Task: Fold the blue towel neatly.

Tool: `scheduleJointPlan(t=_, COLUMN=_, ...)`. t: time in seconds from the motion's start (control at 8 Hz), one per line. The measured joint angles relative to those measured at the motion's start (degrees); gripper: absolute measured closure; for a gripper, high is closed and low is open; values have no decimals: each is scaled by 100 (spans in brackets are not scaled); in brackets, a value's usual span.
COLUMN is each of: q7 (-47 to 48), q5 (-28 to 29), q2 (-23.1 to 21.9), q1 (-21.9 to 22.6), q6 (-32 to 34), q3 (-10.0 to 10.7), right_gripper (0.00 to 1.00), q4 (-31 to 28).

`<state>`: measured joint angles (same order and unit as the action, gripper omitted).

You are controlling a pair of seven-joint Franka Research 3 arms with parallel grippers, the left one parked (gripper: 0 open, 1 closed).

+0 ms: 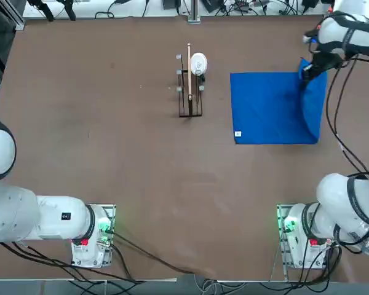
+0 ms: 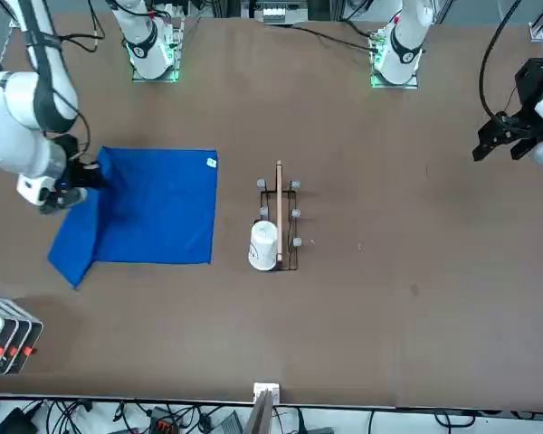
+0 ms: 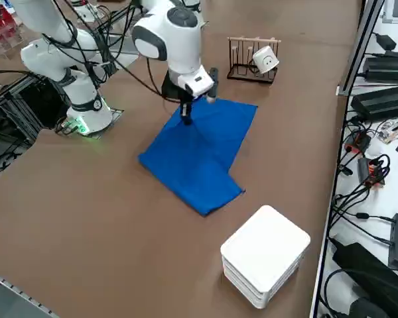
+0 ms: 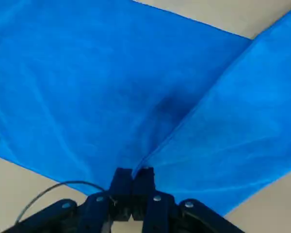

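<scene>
The blue towel [image 1: 270,110] lies on the brown table [image 1: 111,153], a little to the right of the wooden rack [image 1: 189,86] when seen from above. Most of the towel is flat on the table. Its edge farthest from the rack is lifted and turned over toward the middle, so there is a raised fold [image 3: 205,142] along that side. A small white tag [image 1: 238,133] sits on the towel corner that is toward the rack and toward the arm bases.

The right gripper [image 4: 132,175] is above the towel's outer edge, on the side away from the rack, at the far end from the tag. Its two fingers [image 4: 121,182] are pressed together and they pinch a ridge of the blue cloth between them; the cloth goes up to the fingertips and spreads out from there in two sloping sheets.

A white cup [image 1: 198,62] rests on the far end of the rack. In the side view a white box [image 3: 265,255] stands on the table in front of the towel, well apart from the rack
</scene>
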<state>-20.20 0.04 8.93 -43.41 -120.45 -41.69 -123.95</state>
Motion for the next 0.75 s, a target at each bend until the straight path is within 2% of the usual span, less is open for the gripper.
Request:
scheduleJointPlan(t=0.38, q7=1238, q5=47, q2=-163, q1=56, q6=-11, q3=-1103, right_gripper=98, q4=-140)
scheduleJointPlan(t=0.5, q7=1552, q5=51, q2=-188, q1=203, q6=-26, q3=-1284, right_gripper=98, q4=-177)
scheduleJointPlan(t=0.75, q7=2195, q5=60, q2=-199, q1=732, q6=-243, q3=-1335, right_gripper=98, q4=-317)
